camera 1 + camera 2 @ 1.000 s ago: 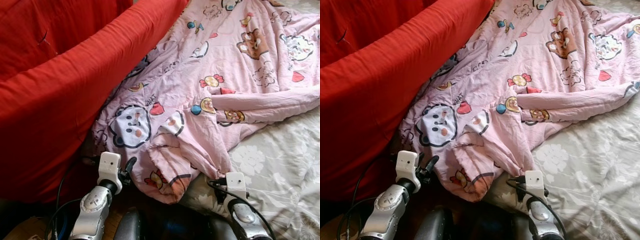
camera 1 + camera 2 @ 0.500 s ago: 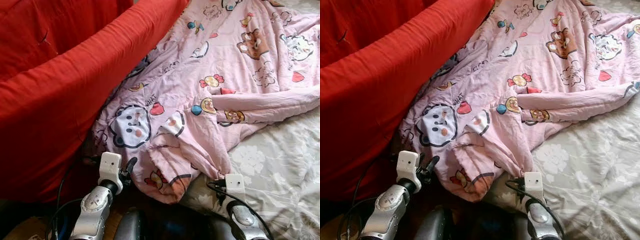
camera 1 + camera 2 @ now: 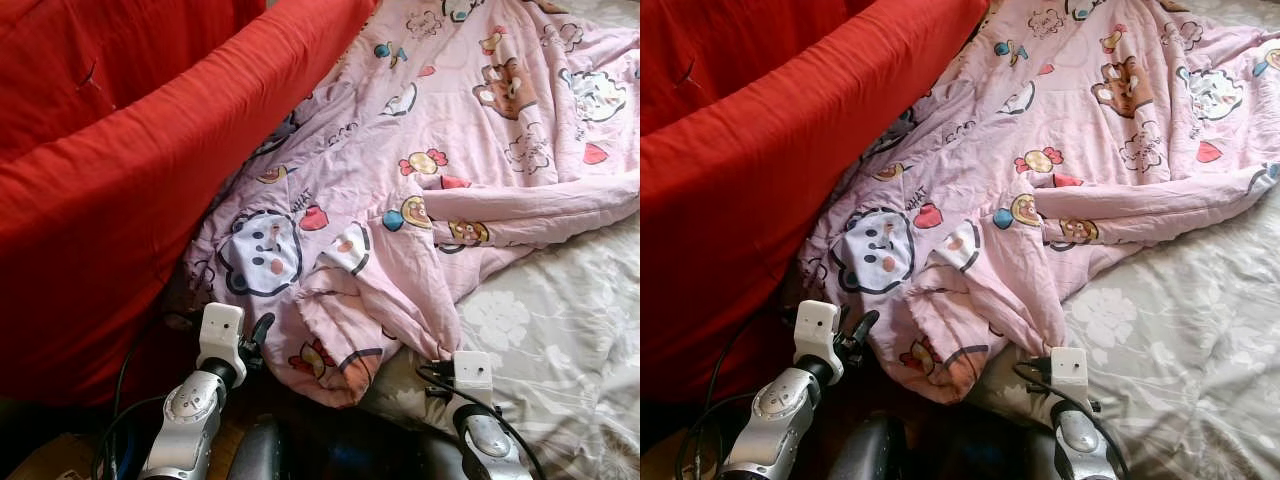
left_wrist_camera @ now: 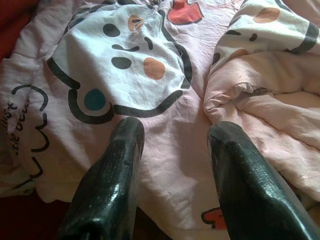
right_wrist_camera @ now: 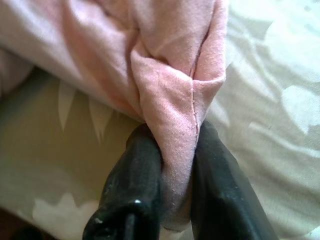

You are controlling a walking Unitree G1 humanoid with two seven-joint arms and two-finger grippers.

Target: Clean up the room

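Observation:
A pink quilt [image 3: 430, 130] printed with cartoon animals lies crumpled across the bed, its lower corner folded over near me. My right gripper [image 5: 175, 135] is shut on a fold of the pink quilt's edge [image 5: 175, 85], and pink cloth is pinched between both black fingers [image 5: 135, 170]. Its wrist [image 3: 472, 368] sits at the quilt's near corner. My left gripper [image 4: 177, 130] stands open just above the quilt, beside the white cartoon face [image 4: 125, 60]. It holds nothing. In the left eye view that gripper [image 3: 255, 335] is at the quilt's lower left edge.
A thick red duvet [image 3: 120, 180] is heaped along the left, against the quilt. A grey floral sheet [image 3: 560, 340] covers the bed to the right and under the quilt. Dark floor and my own body [image 3: 330, 450] lie below the bed's edge.
My right wrist has drawn back slightly toward me with the quilt fold still pinched. The left arm has stayed where it was.

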